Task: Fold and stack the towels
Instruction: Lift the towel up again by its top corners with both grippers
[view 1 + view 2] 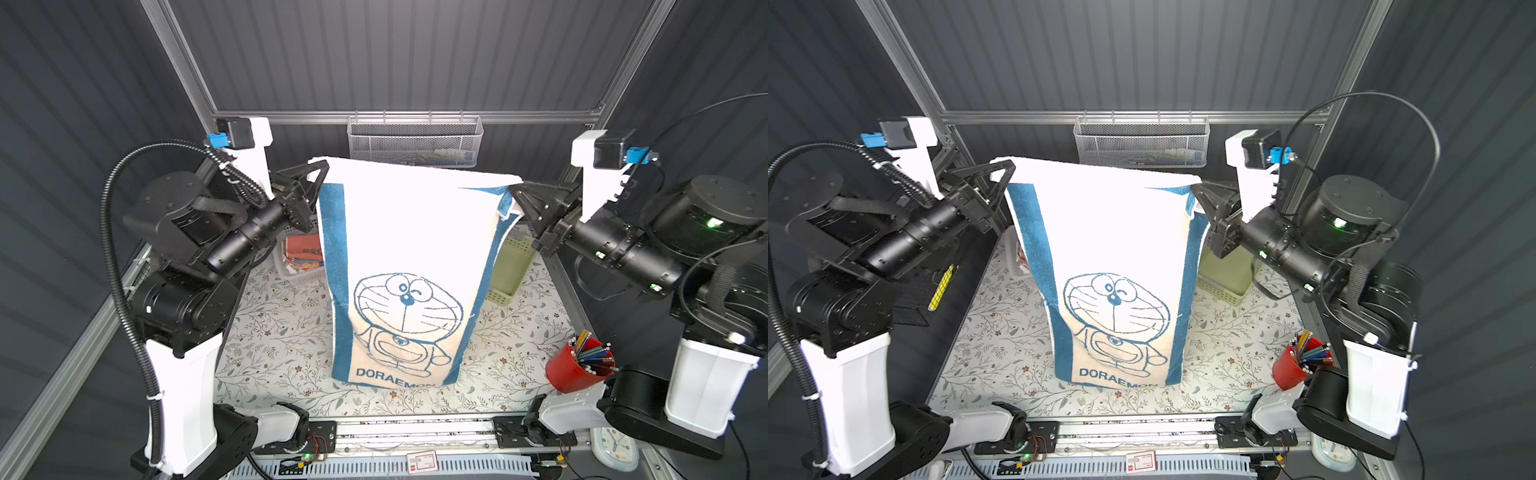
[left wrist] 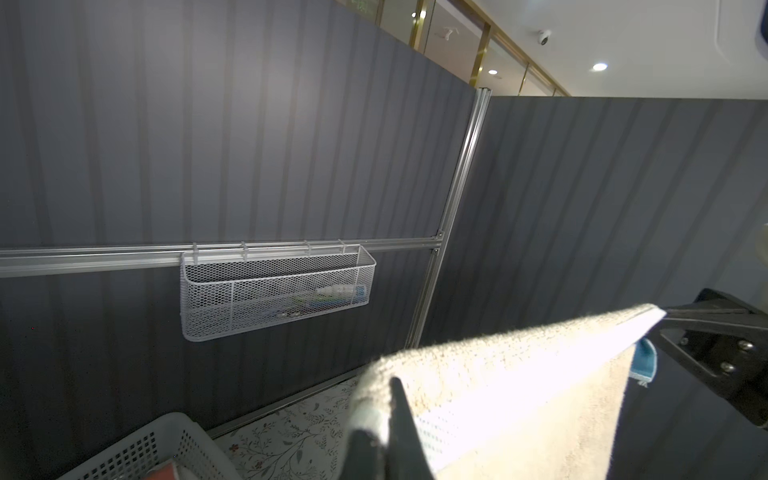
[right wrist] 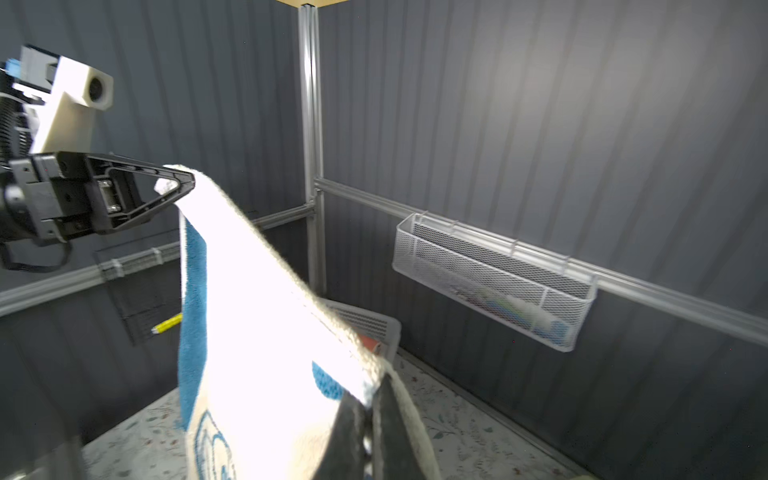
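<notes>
Top views: I see left gripper [image 1: 323, 169] and right gripper [image 1: 513, 190] each pinching the cream towel [image 1: 407, 232] by a corner, above the floral covering [image 1: 270, 332].

Hard light from above burns the cream towel [image 1: 411, 216] [image 1: 1113, 224] out in both top views — its upper half is blank white glare. The grey wall panels [image 1: 395, 54] stay dim, their stripes fanning toward the edges. In the right wrist view the right hand [image 3: 368, 411] is soft, out of focus — ceiling lamps [image 2: 599, 66] glow in the left wrist view.
</notes>
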`<state>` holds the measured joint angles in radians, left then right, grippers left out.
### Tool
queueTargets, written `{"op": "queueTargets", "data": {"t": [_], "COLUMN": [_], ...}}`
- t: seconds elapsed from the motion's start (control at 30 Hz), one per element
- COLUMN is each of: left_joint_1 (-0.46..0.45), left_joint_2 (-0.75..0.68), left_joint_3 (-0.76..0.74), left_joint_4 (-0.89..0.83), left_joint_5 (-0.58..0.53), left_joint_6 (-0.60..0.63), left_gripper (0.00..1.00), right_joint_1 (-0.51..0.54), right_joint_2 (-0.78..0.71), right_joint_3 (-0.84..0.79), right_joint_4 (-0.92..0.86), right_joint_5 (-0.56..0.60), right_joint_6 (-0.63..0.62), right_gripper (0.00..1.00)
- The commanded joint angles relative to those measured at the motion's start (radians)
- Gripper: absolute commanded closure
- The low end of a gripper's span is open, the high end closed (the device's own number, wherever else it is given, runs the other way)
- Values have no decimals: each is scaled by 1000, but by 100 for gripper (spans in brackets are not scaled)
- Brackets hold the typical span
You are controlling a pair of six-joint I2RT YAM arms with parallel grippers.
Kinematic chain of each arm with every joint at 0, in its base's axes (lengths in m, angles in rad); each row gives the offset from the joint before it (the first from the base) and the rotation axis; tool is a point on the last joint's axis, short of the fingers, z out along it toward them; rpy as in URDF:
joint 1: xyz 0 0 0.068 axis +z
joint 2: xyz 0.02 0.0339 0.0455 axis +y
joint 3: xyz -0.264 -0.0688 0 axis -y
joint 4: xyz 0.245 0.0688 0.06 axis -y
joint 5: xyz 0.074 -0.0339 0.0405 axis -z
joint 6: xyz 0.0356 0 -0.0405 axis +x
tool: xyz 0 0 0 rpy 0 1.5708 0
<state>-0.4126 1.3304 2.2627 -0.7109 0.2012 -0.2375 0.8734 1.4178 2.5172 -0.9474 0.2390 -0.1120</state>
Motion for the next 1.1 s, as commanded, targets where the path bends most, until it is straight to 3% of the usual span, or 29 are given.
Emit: {"op": "queueTargets", "data": {"t": [0.0,0.07,0.17,0.3,0.5,0.8,1.07], "left_joint_1": [31,31,34,55,57,55,55], "left_joint_2": [70,117,185,283,317,178,66], "left_joint_3": [-9,-7,-2,55,91,61,116], "left_joint_4": [8,25,57,62,90,177,262], "left_joint_5": [-143,-135,-125,-100,-51,171,244], "left_joint_6": [65,81,94,98,80,-42,-122], "left_gripper": [100,100,100,100,100,100,100], "right_joint_1": [-61,-150,-334,-440,-461,-462,-462], "right_joint_2": [37,81,137,208,209,-16,-139], "right_joint_3": [31,40,54,69,83,-11,-5], "right_joint_4": [120,107,82,77,67,167,235], "right_joint_5": [223,144,-84,-245,-318,-400,-507], "right_joint_6": [-142,-106,38,92,89,98,116], "right_gripper": [100,100,100,100,100,100,100]}}
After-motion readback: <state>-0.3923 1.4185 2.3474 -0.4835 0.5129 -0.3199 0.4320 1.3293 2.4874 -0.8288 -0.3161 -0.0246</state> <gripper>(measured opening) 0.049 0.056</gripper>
